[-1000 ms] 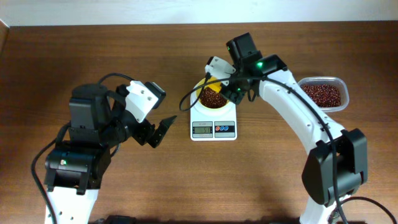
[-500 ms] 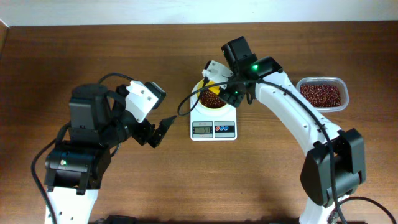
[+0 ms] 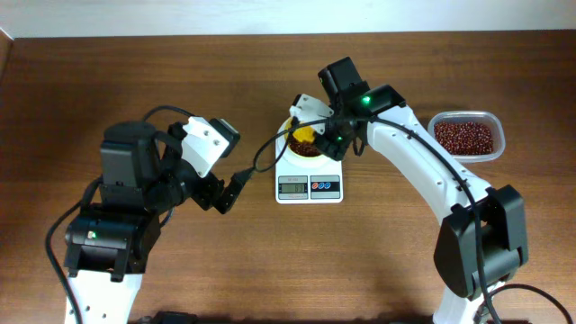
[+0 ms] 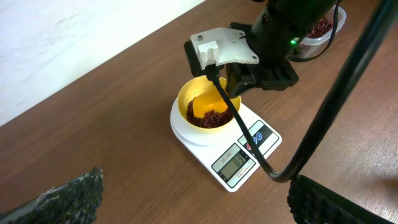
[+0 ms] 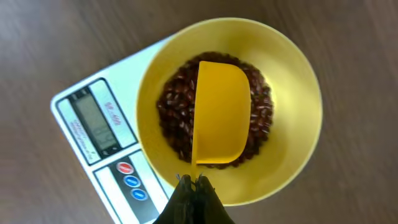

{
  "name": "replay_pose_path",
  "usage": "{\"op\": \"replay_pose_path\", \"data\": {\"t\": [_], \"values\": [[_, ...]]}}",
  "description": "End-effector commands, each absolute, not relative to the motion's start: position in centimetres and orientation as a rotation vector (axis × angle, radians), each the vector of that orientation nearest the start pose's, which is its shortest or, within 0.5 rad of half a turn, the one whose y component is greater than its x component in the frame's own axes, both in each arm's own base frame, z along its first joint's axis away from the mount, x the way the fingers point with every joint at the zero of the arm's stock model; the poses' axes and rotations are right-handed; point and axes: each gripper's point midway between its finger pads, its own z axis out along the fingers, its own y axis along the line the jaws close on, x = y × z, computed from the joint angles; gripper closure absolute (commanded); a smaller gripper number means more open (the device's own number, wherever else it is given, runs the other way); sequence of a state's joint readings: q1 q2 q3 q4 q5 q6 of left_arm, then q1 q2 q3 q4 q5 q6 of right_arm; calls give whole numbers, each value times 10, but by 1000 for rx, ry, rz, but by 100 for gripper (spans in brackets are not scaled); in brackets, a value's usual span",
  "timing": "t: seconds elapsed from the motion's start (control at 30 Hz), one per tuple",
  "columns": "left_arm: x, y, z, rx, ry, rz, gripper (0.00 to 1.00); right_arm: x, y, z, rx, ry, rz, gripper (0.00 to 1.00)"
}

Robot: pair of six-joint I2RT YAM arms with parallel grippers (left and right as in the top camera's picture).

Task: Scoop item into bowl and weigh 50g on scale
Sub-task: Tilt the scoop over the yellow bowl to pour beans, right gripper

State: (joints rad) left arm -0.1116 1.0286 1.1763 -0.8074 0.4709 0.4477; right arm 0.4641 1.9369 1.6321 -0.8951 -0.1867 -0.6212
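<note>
The pale yellow bowl (image 5: 292, 155) stands on the white scale (image 5: 93, 124) and holds a layer of dark red-brown beans (image 5: 171, 118). My right gripper (image 5: 194, 183) is shut on the thin handle of a yellow scoop (image 5: 221, 112), whose cup lies over the beans inside the bowl. From overhead the bowl (image 3: 293, 155) and scale (image 3: 309, 186) sit mid-table, with the right gripper (image 3: 326, 133) over the bowl's right side. My left gripper (image 3: 229, 191) hovers open left of the scale and holds nothing. Its fingers (image 4: 68, 196) frame the scale (image 4: 233, 165) and bowl (image 4: 186, 102).
A clear plastic tub (image 3: 465, 137) full of beans sits at the right of the table, behind the right arm. A black cable (image 4: 323, 124) hangs across the left wrist view near the scale. Bare brown wood lies in front of the scale.
My right gripper has shifted a little left over the bowl, and the scoop has moved with it. The left arm has stayed put.
</note>
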Motion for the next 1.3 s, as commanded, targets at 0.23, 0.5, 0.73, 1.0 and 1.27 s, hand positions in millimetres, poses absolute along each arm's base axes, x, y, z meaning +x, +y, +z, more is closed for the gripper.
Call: {"op": "replay_pose_path", "data": {"t": [0.23, 0.5, 0.73, 1.0, 1.27], "values": [[288, -109, 304, 820, 1987, -326, 1, 383, 249, 117, -1329, 2412, 390, 96], [288, -109, 304, 820, 1987, -326, 1, 392, 242, 132, -1144, 2443, 634, 96], [288, -109, 304, 820, 1987, -326, 1, 403, 227, 136, -1088, 2438, 649, 96], [288, -109, 304, 820, 1987, -326, 1, 414, 210, 149, -1062, 2435, 459, 96], [288, -109, 304, 820, 1987, -326, 1, 414, 213, 172, -1066, 2377, 423, 96]]}}
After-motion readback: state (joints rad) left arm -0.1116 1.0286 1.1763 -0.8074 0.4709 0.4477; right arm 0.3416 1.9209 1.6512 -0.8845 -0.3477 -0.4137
